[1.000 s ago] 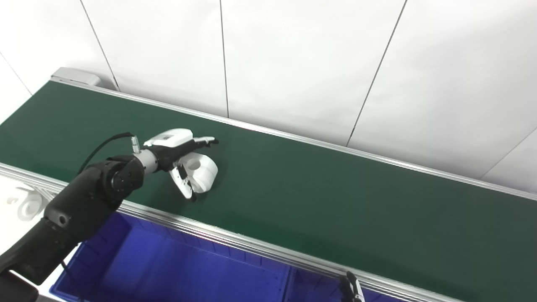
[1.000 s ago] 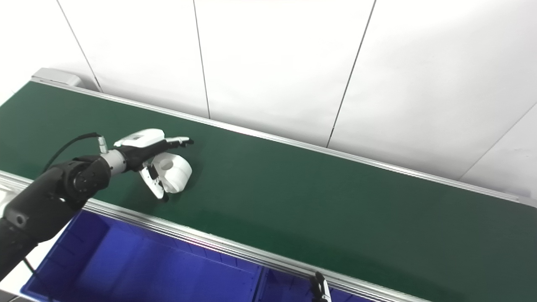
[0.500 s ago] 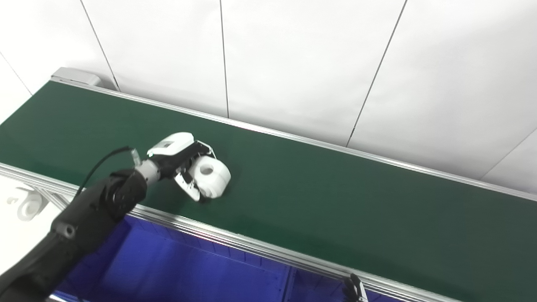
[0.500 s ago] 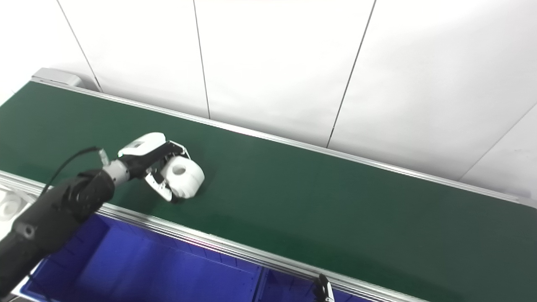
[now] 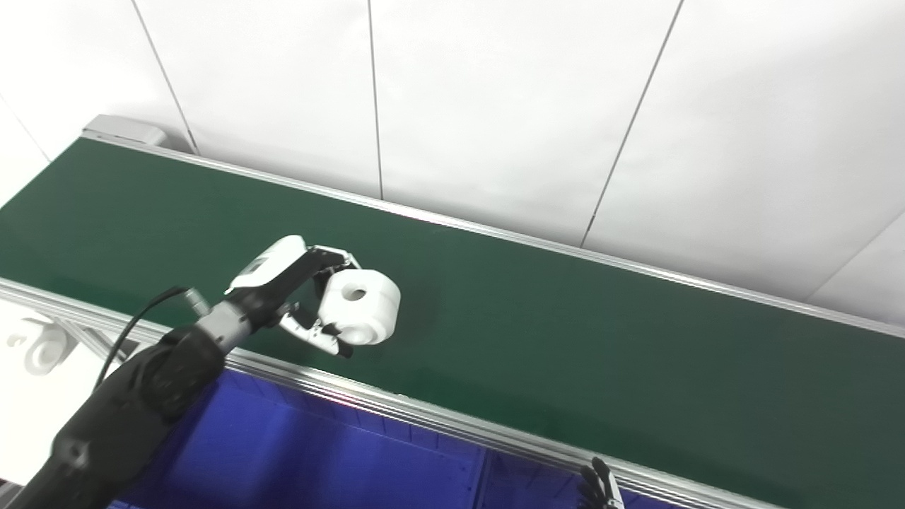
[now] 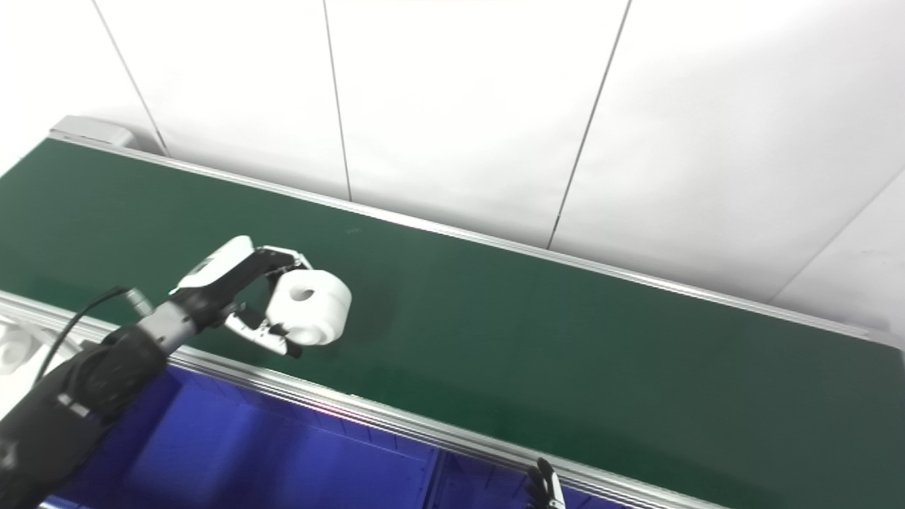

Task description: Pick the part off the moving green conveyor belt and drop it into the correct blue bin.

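The left hand (image 5: 297,300) grips a white cylindrical part (image 5: 359,307), its bore pointing up, held out past the fingertips above the green conveyor belt (image 5: 565,332). The blue bin (image 5: 297,459) lies below, back toward the wrist. Only the right hand's (image 5: 597,488) fingertips show; whether it is spread or closed cannot be told.

No text, label, brand, number or sign can be read anywhere. The left robot hand (image 5: 283,283) has a small grey patch on its white back, too blurred to make out. The belt (image 5: 565,332), part (image 5: 359,307) and bin (image 5: 283,459) bear no markings.
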Controlling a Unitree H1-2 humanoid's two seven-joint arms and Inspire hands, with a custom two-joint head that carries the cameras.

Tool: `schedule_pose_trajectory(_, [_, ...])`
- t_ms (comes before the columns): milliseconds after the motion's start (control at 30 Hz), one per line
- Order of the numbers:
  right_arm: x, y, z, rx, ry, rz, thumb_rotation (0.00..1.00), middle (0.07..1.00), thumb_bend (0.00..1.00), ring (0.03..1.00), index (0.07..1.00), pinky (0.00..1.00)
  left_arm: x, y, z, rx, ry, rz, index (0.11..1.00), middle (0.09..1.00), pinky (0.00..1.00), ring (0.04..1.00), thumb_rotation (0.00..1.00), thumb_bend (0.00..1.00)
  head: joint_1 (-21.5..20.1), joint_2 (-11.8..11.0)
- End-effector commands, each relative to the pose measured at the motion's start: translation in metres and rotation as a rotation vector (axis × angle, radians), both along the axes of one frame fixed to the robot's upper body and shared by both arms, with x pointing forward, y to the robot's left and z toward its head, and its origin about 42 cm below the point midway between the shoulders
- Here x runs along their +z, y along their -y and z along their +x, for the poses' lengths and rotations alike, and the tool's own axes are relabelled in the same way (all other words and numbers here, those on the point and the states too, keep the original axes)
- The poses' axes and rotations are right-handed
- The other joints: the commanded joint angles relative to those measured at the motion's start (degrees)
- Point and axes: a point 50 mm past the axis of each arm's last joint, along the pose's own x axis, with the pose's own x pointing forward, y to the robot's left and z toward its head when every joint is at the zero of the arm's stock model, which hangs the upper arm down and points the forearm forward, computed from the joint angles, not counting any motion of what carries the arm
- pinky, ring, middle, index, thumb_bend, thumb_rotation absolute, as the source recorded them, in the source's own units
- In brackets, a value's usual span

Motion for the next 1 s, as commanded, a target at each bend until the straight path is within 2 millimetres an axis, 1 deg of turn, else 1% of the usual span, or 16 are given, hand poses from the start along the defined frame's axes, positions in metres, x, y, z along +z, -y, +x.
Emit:
schedule_pose_trajectory(0, [0.014, -0.005, 0.0, 0.006, 0.044, 0.029, 0.48, 0.909, 0.77, 0.878, 0.958, 0.84, 0.013, -0.006, -0.011, -0.004, 0.077, -0.02, 0.516, 0.494, 0.44, 0.439, 0.0, 0.5, -3.7, 2.35])
schedule_pose_trajectory(133, [0.025, -0.009, -0.002, 0.002, 0.041, 0.023, 0.47, 0.903, 0.79, 0.872, 0.945, 0.85, 0.008, -0.012, -0.039, -0.009, 0.079, -0.056, 0.52, 0.489, 0.43, 0.439, 0.0, 0.5, -8.11, 6.25])
schedule_pose_trajectory(167, [0.028, -0.01, -0.003, -0.001, 0.043, 0.018, 0.48, 0.902, 0.79, 0.868, 0.941, 0.84, 0.008, -0.012, -0.044, -0.007, 0.078, -0.057, 0.52, 0.488, 0.43, 0.441, 0.0, 0.5, -9.9, 8.18])
schedule_pose_trajectory(200, [0.03, -0.01, -0.003, -0.002, 0.043, 0.014, 0.48, 0.902, 0.79, 0.868, 0.941, 0.84, 0.008, -0.012, -0.047, -0.005, 0.077, -0.058, 0.52, 0.489, 0.42, 0.44, 0.0, 0.5, -9.9, 8.18])
schedule_pose_trajectory(233, [0.033, -0.011, -0.002, -0.008, 0.043, 0.015, 0.49, 0.903, 0.8, 0.868, 0.94, 0.84, 0.006, -0.011, -0.053, 0.0, 0.077, -0.058, 0.52, 0.489, 0.42, 0.44, 0.0, 0.5, -11.21, 10.13])
schedule_pose_trajectory(267, [0.035, -0.012, -0.002, -0.012, 0.043, 0.016, 0.48, 0.902, 0.8, 0.869, 0.938, 0.85, 0.005, -0.01, -0.056, 0.003, 0.076, -0.058, 0.524, 0.486, 0.41, 0.432, 0.0, 0.5, -11.21, 10.13])
schedule_pose_trajectory(300, [0.039, -0.014, -0.001, -0.016, 0.044, 0.015, 0.48, 0.902, 0.8, 0.869, 0.938, 0.85, 0.004, -0.008, -0.062, 0.004, 0.07, -0.066, 0.525, 0.485, 0.4, 0.43, 0.0, 0.5, -11.96, 11.22])
schedule_pose_trajectory(333, [0.041, -0.015, 0.0, -0.018, 0.044, 0.013, 0.48, 0.901, 0.8, 0.867, 0.939, 0.85, 0.003, -0.006, -0.066, 0.005, 0.066, -0.072, 0.529, 0.484, 0.4, 0.423, 0.0, 0.5, -11.96, 11.22])
schedule_pose_trajectory(367, [0.044, -0.015, 0.002, -0.02, 0.047, 0.018, 0.48, 0.901, 0.8, 0.867, 0.939, 0.85, 0.002, -0.003, -0.072, 0.0, 0.056, -0.087, 0.53, 0.483, 0.39, 0.421, 0.0, 0.5, -12.16, 12.6])
schedule_pose_trajectory(533, [0.051, -0.017, 0.006, -0.02, 0.047, 0.022, 0.44, 0.898, 0.79, 0.864, 0.94, 0.86, -0.005, 0.01, -0.092, 0.0, 0.025, -0.115, 0.527, 0.489, 0.4, 0.422, 0.0, 0.5, -12.37, 13.52])
schedule_pose_trajectory(567, [0.053, -0.017, 0.006, -0.021, 0.045, 0.021, 0.44, 0.898, 0.79, 0.864, 0.94, 0.86, -0.008, 0.01, -0.097, 0.005, 0.009, -0.112, 0.526, 0.489, 0.4, 0.422, 0.0, 0.5, -12.71, 14.12])
schedule_pose_trajectory(633, [0.056, -0.017, 0.007, -0.025, 0.039, 0.019, 0.45, 0.896, 0.79, 0.866, 0.94, 0.85, -0.015, 0.008, -0.107, 0.018, -0.024, -0.096, 0.536, 0.484, 0.37, 0.398, 0.0, 0.5, -13.07, 14.55])
schedule_pose_trajectory(733, [0.058, -0.017, 0.007, -0.028, 0.038, 0.022, 0.45, 0.895, 0.79, 0.868, 0.94, 0.85, -0.026, 0.004, -0.119, 0.031, -0.072, -0.065, 0.535, 0.482, 0.39, 0.404, 0.0, 0.5, -13.33, 14.78])
schedule_pose_trajectory(800, [0.059, -0.017, 0.007, -0.029, 0.04, 0.025, 0.44, 0.893, 0.79, 0.865, 0.937, 0.84, -0.032, 0.001, -0.126, 0.035, -0.102, -0.048, 0.545, 0.46, 0.32, 0.373, 0.0, 0.5, -13.28, 14.8])
schedule_pose_trajectory(933, [0.059, -0.017, 0.008, -0.029, 0.046, 0.02, 0.45, 0.893, 0.79, 0.863, 0.936, 0.84, -0.048, -0.005, -0.143, 0.039, -0.175, 0.019, 0.539, 0.472, 0.36, 0.396, 0.0, 0.5, -13.1, 14.52])
schedule_pose_trajectory(967, [0.059, -0.017, 0.008, -0.03, 0.047, 0.018, 0.45, 0.892, 0.79, 0.863, 0.936, 0.84, -0.052, -0.005, -0.146, 0.042, -0.187, 0.03, 0.516, 0.483, 0.31, 0.403, 0.0, 0.5, -13.1, 14.52])
